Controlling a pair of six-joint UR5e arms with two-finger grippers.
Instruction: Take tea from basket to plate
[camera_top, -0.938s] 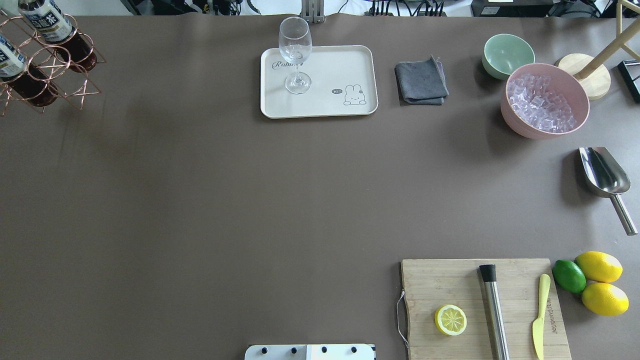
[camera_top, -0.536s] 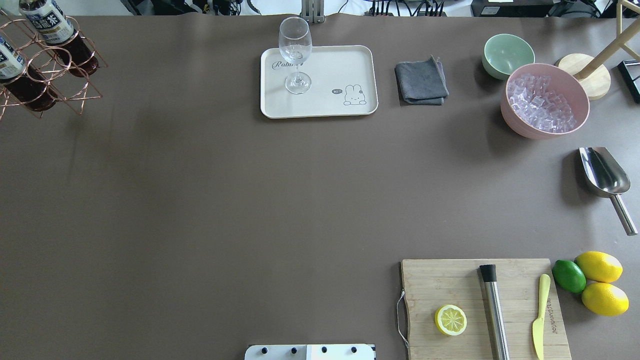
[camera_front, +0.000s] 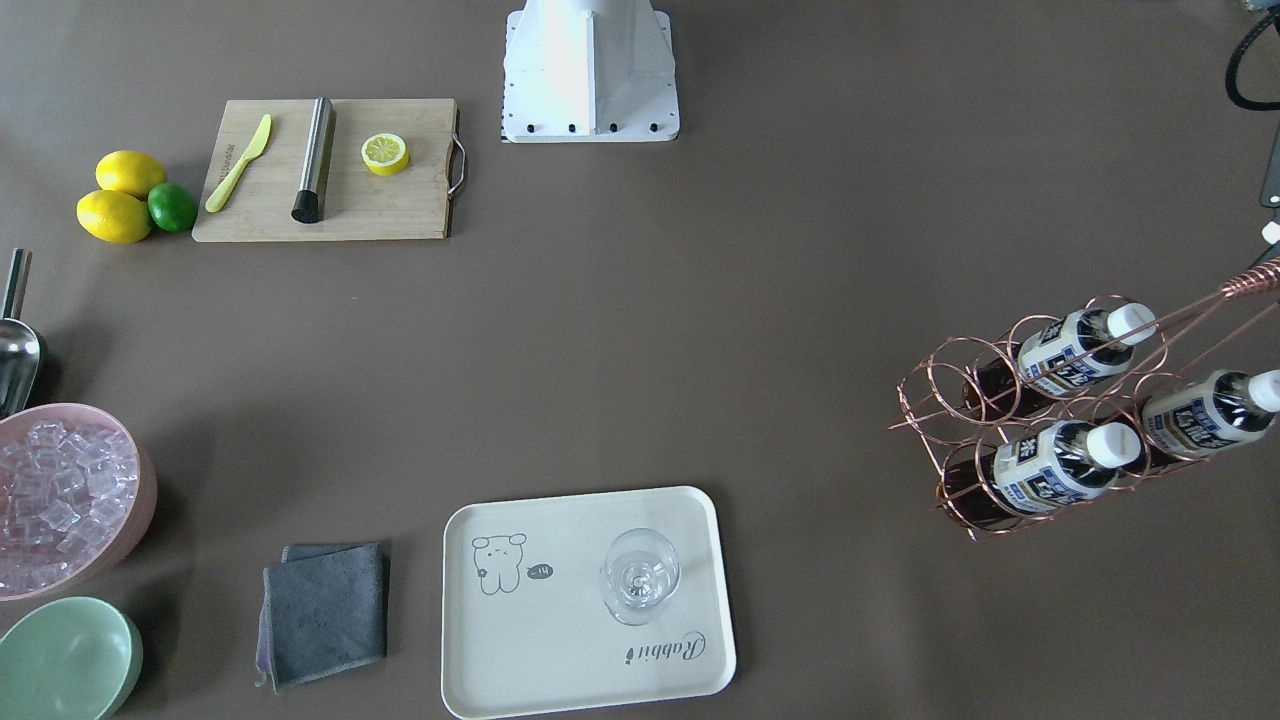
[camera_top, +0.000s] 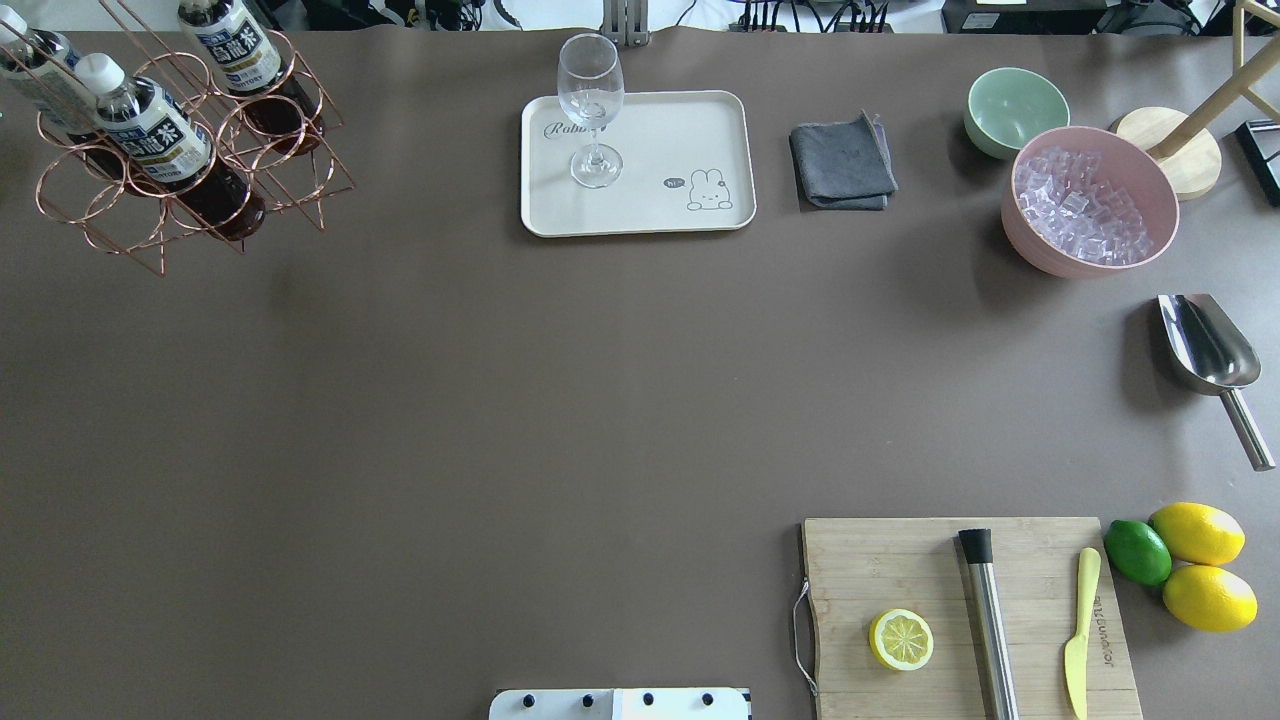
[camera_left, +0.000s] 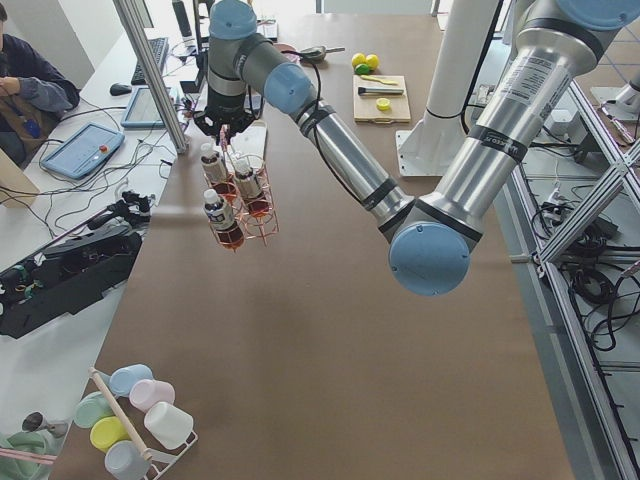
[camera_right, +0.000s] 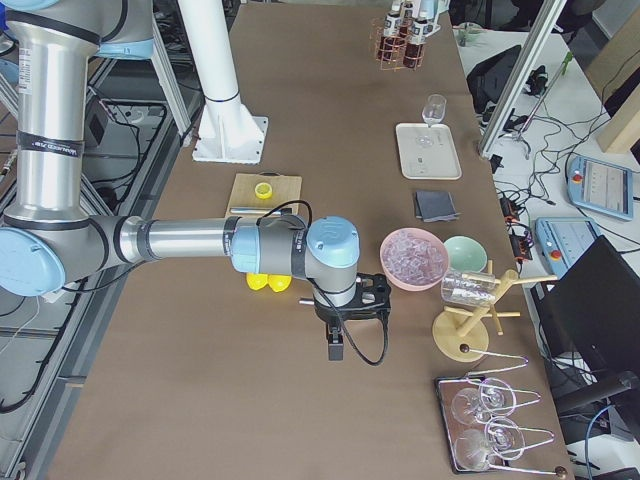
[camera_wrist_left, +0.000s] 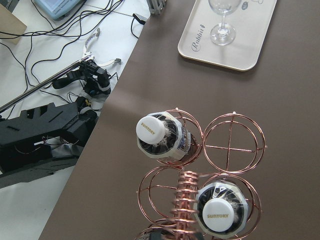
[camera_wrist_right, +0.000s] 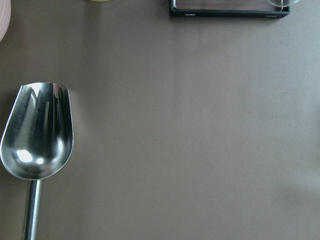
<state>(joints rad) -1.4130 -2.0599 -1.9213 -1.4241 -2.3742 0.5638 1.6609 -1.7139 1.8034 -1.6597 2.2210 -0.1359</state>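
The basket (camera_wrist_left: 186, 197) hung under the left gripper (camera_left: 222, 125), three tea (camera_front: 1060, 465) bottles inside, well apart from the plate (camera_top: 680, 130). That gripper was pinching; we could not tell whether the right gripper (camera_right: 335, 345) was spread or pinching.

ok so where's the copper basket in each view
front-facing: basket right edge, mid-height
overhead: basket top left
exterior left: basket upper left
exterior right: basket top, right of centre
left wrist: basket bottom centre
right wrist: not in it
landmark: cream tray with the glass
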